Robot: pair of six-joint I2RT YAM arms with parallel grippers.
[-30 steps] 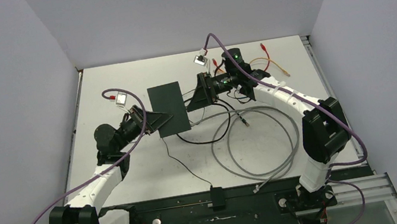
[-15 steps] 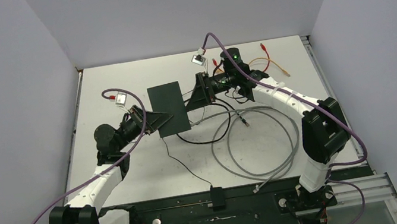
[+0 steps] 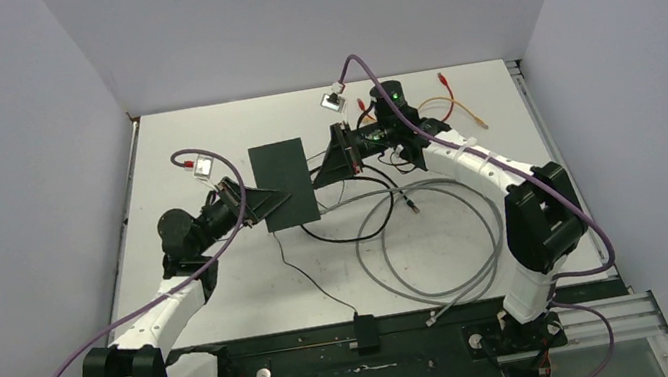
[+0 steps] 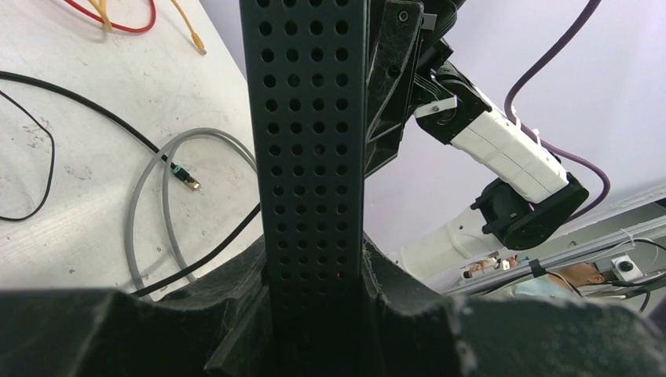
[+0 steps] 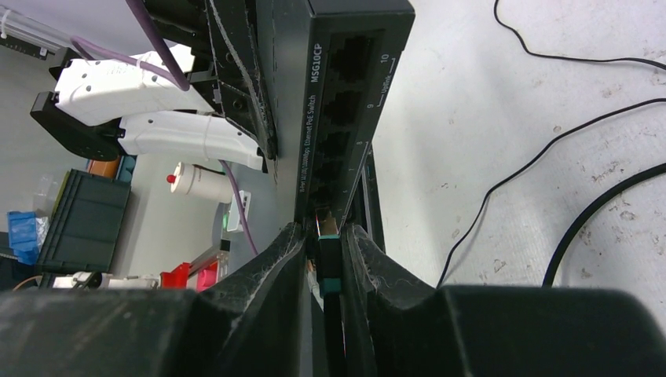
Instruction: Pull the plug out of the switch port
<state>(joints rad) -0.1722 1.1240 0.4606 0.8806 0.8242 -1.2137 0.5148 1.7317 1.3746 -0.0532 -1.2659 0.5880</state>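
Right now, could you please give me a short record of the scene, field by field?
Switch: flat black Ethernet switch, port row facing the right arm
Left hand: shut on the switch's perforated side
Plug: teal-booted plug at the port row; cannot tell if it is seated
Right hand: shut on the plug
Table: loose grey cable coiled near the right arm

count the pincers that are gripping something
2. The left pincer clamps one edge of the switch. The right pincer pinches the plug at a port on the opposite edge. No other pincers show.
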